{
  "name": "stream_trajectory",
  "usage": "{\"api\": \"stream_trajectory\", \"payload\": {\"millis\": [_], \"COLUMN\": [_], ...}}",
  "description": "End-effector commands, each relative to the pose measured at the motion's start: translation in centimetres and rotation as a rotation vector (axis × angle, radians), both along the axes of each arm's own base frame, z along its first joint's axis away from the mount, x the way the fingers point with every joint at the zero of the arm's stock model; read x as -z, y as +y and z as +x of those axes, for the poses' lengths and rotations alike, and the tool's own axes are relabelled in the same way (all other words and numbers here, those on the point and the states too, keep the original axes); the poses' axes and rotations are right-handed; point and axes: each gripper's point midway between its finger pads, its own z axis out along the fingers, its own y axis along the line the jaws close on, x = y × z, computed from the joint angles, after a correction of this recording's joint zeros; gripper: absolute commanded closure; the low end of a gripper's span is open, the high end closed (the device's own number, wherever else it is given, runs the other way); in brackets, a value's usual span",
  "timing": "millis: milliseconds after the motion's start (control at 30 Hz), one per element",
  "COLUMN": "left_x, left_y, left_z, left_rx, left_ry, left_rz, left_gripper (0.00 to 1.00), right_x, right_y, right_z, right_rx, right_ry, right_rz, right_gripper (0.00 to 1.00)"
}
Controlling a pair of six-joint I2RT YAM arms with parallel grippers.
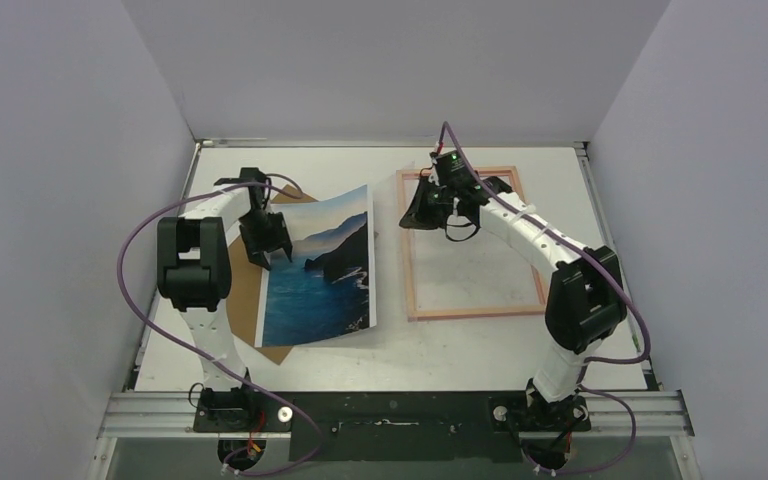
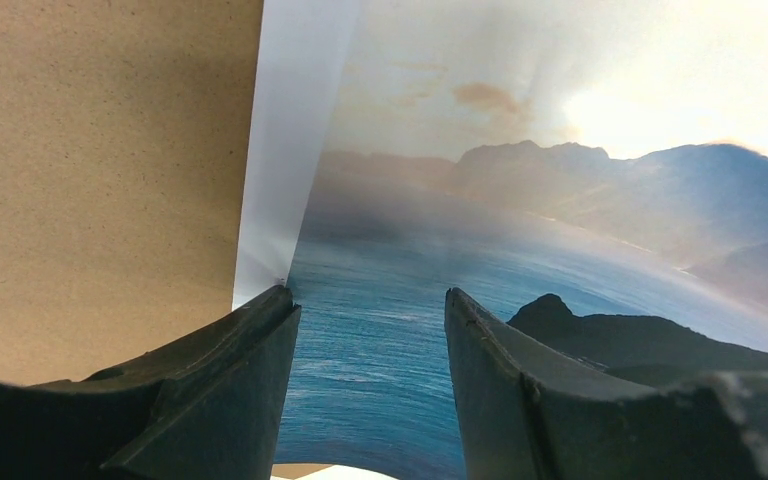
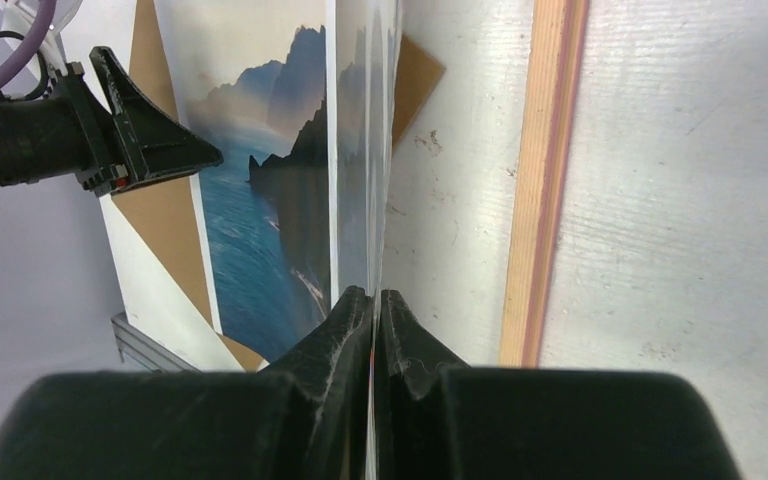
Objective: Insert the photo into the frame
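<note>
The photo (image 1: 320, 265), a print of blue sea and dark mountains, lies partly on the brown backing board (image 1: 245, 290), with its right side curled up off the table. My right gripper (image 1: 407, 212) is shut on the edge of a clear sheet; in the right wrist view the fingers (image 3: 375, 295) pinch the thin sheet (image 3: 260, 200). My left gripper (image 1: 265, 258) is open over the photo's left edge, and the sea (image 2: 440, 250) shows between its fingers (image 2: 370, 300). The frame (image 1: 475, 312) lies flat to the right, its peach-wood rail (image 3: 538, 180) beside the held edge.
The backing board (image 2: 90, 170) sticks out from under the photo at the left and near corner. White walls enclose the table on three sides. A metal rail (image 1: 400, 410) runs along the near edge by the arm bases.
</note>
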Motion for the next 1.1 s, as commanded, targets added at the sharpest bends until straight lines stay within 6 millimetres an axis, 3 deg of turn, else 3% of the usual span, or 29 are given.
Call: {"api": "stream_trajectory", "payload": {"millis": [0,200,367,533,633,700,833,900,1067], "left_x": [0.7,0.1,-2.9,-8.4,-11.7,-14.2,-19.7,-22.5,-28.5], "left_y": [2.7,4.4,3.8,0.0,-2.1,-4.1,-8.0,-10.6,-15.1], "left_z": [1.7,3.8,6.7,8.7,8.9,8.5,7.3,6.4,2.8], "left_rx": [-0.047,-0.061,-0.043,0.004,0.038,0.069,0.218,0.324,0.457], "left_ry": [-0.041,-0.061,-0.15,-0.3,-0.371,-0.419,-0.611,-0.748,-1.021], "left_rz": [0.035,0.055,0.009,-0.118,-0.165,-0.203,-0.198,-0.167,-0.266], "left_gripper": [0.45,0.45,0.45,0.42,0.4,0.39,0.22,0.14,0.07], "right_x": [-4.9,-7.2,-9.9,-12.1,-13.5,-14.8,-16.8,-17.4,-19.2], "right_y": [-3.2,-7.4,-10.3,-11.2,-11.8,-12.2,-12.6,-12.8,-13.4], "right_z": [-0.4,-0.3,-1.0,-2.1,-2.6,-2.9,-3.1,-3.1,-2.8], "right_rx": [0.008,0.016,0.02,0.044,0.075,0.089,0.1,0.123,0.212], "right_ry": [-0.076,-0.1,-0.144,-0.177,-0.199,-0.226,-0.328,-0.359,-0.406], "right_rz": [-0.087,-0.139,-0.18,-0.183,-0.189,-0.191,-0.177,-0.17,-0.129], "right_gripper": [1.0,1.0,1.0,1.0,1.0,1.0,1.0,1.0,1.0]}}
